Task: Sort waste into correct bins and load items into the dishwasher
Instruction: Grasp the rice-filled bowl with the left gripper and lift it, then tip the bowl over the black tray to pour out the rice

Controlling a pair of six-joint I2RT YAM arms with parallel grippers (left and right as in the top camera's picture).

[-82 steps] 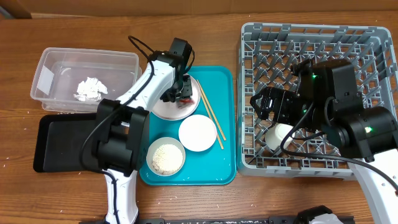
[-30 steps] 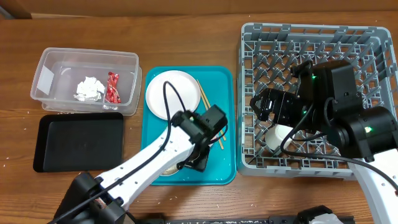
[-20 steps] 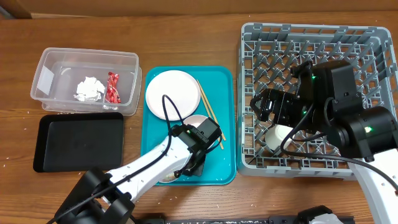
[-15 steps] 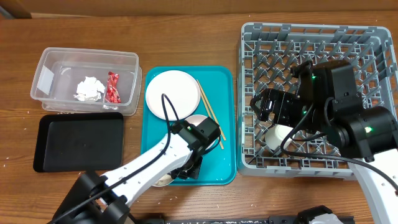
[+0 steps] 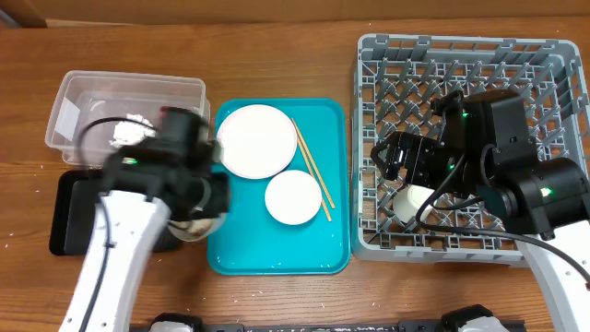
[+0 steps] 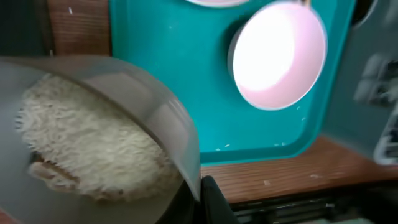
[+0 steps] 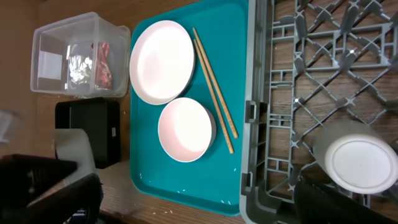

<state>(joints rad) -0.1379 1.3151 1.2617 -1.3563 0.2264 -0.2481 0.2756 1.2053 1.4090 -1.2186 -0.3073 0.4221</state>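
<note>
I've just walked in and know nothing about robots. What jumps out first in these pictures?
The left claw holding a bowl heaped with white rice, at the teal tray's left edge, beside the black tray. Next, the big grey rack on the right, with the bulky right arm over it and one white cup inside.

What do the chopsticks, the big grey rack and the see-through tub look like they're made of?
Chopsticks: probably wood or bamboo, matte, pale tan and thin.
Rack: looks like moulded plastic, one dull grey throughout its lattice.
Tub: clear plastic, smooth; the table shows through its walls.
</note>
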